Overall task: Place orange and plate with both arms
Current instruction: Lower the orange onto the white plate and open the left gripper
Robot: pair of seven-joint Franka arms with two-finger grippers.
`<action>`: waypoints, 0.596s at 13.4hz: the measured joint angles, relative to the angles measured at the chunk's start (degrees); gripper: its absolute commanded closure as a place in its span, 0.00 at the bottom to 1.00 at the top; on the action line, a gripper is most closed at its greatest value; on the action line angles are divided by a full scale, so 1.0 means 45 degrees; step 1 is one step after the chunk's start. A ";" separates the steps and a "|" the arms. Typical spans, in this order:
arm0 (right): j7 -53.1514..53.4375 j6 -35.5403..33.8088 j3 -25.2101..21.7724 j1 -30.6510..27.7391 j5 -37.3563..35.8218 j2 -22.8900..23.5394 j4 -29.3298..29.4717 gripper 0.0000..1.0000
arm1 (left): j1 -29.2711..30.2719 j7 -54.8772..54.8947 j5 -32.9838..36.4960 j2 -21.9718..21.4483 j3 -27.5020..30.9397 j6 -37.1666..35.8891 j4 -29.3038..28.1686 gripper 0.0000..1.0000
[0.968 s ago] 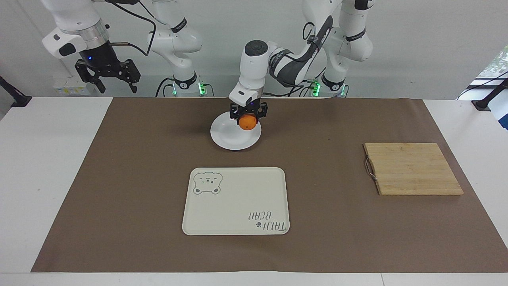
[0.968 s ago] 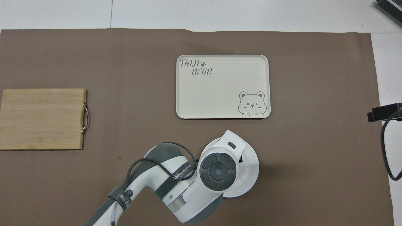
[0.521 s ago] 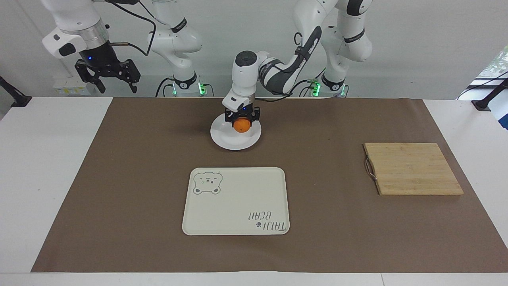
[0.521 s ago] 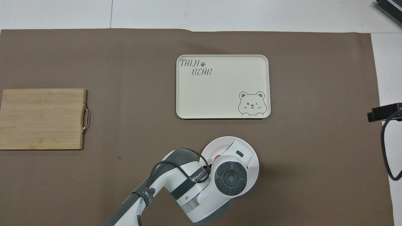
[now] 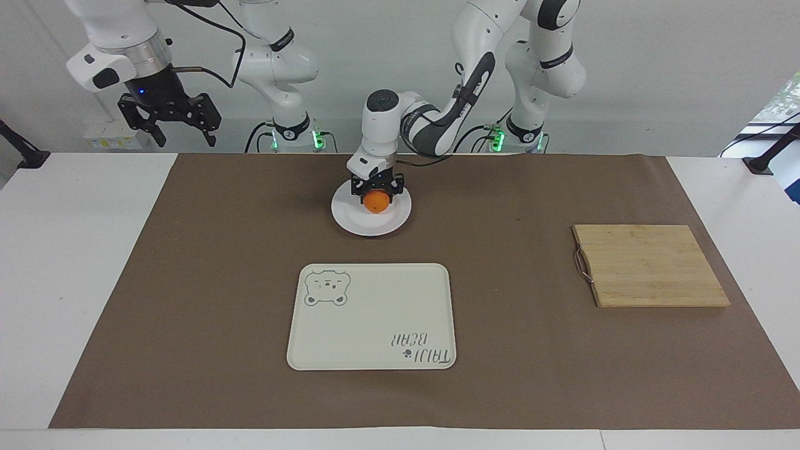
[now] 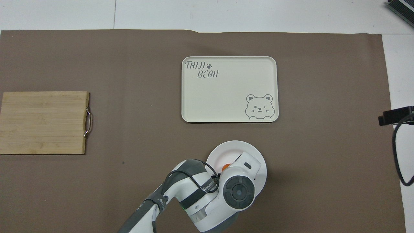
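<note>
A small bright orange [image 5: 375,202] sits on the round white plate [image 5: 356,220], between the tray and the robots

We see that the left gripper [image 5: 376,199] has come down with the orange [image 5: 375,202] from above the plate [image 5: 370,224], so the fruit now sits low on the dish. The left arm has drawn in toward the robots as it lowered.

bright, even overhead light, soft faint shadows, sharp focus, no visible glare
</note>
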 measured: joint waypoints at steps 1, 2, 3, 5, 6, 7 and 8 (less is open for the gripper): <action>0.0000 0.0000 -0.0004 0.0000 0.0000 0.0000 0.0000 0.00 | 0.0001 -0.0004 0.0023 -0.0044 0.0039 0.0014 0.0012 0.00; 0.0000 0.0000 -0.0012 -0.0001 0.0000 0.0000 0.0000 0.00 | 0.0009 -0.0004 0.0039 -0.0127 0.0103 0.0029 0.0044 0.00; 0.0000 0.0000 -0.0014 0.0000 0.0000 0.0000 0.0000 0.00 | 0.0051 -0.0004 0.0050 -0.0335 0.0193 0.0012 0.0090 0.00; -0.0015 0.0000 0.0041 0.0018 0.0001 0.0000 -0.0001 0.00 | 0.0415 0.0059 0.0083 -0.0978 0.0357 -0.0265 0.0129 0.00; -0.0015 0.0000 0.0126 0.0029 0.0021 -0.0001 -0.0015 0.00 | 0.0747 0.0232 0.0106 -0.1324 0.0387 -0.0517 0.0131 0.00; -0.0015 0.0009 0.0224 0.0056 0.0048 -0.0004 -0.0067 0.00 | 0.1146 0.0492 0.0124 -0.1597 0.0405 -0.0787 0.0137 0.00; -0.0015 0.0018 0.0358 0.0068 0.0103 -0.0006 -0.0198 0.00 | 0.1612 0.0919 0.0131 -0.1763 0.0422 -0.1037 0.0160 0.00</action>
